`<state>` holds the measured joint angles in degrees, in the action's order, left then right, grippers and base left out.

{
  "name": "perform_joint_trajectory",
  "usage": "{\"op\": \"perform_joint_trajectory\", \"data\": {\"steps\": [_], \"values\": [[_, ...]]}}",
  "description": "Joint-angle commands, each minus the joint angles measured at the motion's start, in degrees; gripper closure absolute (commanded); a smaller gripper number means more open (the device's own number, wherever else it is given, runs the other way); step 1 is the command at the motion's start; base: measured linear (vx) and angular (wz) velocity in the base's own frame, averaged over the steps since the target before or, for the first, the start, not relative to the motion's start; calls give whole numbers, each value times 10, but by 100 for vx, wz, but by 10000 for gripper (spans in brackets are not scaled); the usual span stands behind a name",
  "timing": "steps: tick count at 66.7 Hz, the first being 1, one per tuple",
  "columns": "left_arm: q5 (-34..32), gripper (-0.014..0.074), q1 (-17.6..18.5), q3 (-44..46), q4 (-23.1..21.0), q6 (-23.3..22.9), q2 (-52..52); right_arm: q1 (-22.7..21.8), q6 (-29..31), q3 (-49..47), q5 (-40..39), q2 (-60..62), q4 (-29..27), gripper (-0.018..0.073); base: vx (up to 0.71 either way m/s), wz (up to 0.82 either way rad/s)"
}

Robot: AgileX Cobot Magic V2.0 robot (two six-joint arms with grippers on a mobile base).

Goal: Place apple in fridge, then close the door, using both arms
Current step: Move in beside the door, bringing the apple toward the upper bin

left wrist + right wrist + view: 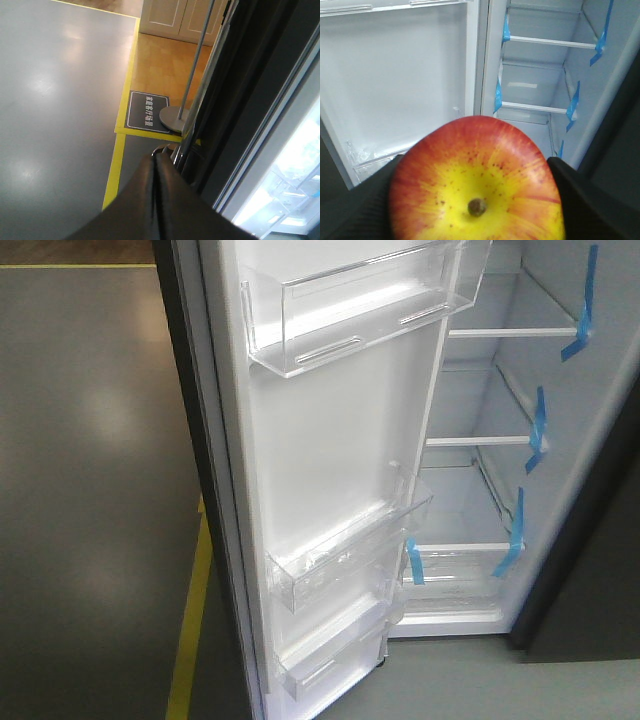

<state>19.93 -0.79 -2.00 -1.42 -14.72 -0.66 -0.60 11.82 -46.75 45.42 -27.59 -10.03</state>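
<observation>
Grips round red-and-yellow apple in right gripper, dimple toward the wrist camera, facing the open dark-grey fridge; holds left gripper pinched closed beside the tall narrow door.

Left gripper closed, right gripper tight around apple

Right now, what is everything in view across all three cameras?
apple: one, red and yellow, before the open fridge
fridge: one, dark grey, white inside, open
door: one, white inside, swung open
door bins: three, clear, on the door
shelves: three, white-edged, in the fridge
tape strips: several, blue, at shelf ends
floor lines: several, yellow, on grey floor
floor sign: one, dark, beside the pole stand
pole stand: one, grey, on the floor
left gripper: one, dark, shut, by the door's outside
right gripper: one, dark, shut on the apple
</observation>
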Motion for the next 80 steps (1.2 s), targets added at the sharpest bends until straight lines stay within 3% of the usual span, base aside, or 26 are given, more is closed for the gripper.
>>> {"op": "perform_joint_trajectory", "data": {"steps": [1, 80], "values": [[-44, 602, 1, -10, 0, 0, -9, 1, -1, -13, -51, -4, -6, 384, 6, -2], [-44, 602, 1, -10, 0, 0, -9, 1, -1, -13, -51, -4, -6, 384, 5, 0]]}}
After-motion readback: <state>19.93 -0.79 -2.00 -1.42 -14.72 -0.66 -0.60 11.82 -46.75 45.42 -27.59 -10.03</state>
